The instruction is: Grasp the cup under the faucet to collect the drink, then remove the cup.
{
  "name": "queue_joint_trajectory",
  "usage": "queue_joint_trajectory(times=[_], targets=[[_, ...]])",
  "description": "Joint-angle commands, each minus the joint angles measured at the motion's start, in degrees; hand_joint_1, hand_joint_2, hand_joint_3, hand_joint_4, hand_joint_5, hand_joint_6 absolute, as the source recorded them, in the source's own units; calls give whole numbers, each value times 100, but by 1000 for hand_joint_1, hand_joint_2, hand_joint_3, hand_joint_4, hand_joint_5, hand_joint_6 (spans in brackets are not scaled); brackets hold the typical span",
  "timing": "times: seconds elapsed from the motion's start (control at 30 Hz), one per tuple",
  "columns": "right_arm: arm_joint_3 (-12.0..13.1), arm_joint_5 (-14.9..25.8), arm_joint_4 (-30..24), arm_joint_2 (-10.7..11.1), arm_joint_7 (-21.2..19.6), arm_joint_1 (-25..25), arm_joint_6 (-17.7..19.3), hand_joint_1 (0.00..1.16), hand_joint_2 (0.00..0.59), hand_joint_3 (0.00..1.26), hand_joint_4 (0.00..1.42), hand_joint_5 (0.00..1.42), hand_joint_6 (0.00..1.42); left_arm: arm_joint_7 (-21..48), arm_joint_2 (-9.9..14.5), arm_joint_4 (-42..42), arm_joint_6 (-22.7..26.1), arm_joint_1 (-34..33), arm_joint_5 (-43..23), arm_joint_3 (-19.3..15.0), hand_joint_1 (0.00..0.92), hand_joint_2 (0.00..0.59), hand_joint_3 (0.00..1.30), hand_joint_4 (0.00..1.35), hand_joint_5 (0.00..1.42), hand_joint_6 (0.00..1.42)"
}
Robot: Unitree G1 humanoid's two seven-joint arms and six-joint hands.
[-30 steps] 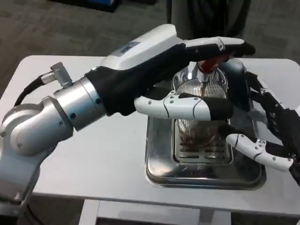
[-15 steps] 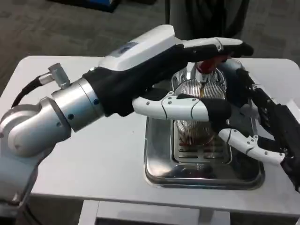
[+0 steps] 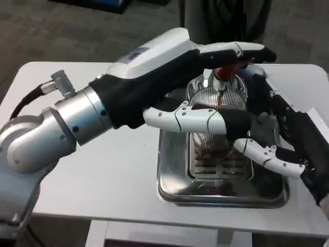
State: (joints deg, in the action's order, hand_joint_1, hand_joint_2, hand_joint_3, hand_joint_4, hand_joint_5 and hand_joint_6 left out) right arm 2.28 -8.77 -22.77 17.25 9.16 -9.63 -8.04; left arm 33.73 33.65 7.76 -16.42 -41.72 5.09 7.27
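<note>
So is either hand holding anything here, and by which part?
Left hand rests on the red faucet handle. Right hand is beside the cup; whether it has a hold on it cannot be told.

A white table is carrying a shiny metal drip tray, which is lying directly on its surface just below the left hand and beside the right hand.

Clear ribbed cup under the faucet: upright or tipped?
Upright: the clear ribbed cup stands on the steel drip tray's grate, rim up beneath the red-handled faucet.
</note>
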Motion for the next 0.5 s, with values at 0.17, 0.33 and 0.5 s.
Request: queue_joint_trajectory(times=[0.17,0.33,0.5], targets=[[-103,-55,106,-126,-54,-110,-46,621,249,64,12,50,178,324,221,-177,-45,373,113,85,0,80,220,151,223,207],[-120,-82,150,-170,-63,-162,-59,618,251,64,12,57,178,290,156,-238,-18,364,-13,6,1,79,216,151,223,207],[-110,-99,175,-187,-72,-170,-56,616,252,64,12,60,178,212,85,-324,15,313,-199,-80,7,79,215,151,223,207]])
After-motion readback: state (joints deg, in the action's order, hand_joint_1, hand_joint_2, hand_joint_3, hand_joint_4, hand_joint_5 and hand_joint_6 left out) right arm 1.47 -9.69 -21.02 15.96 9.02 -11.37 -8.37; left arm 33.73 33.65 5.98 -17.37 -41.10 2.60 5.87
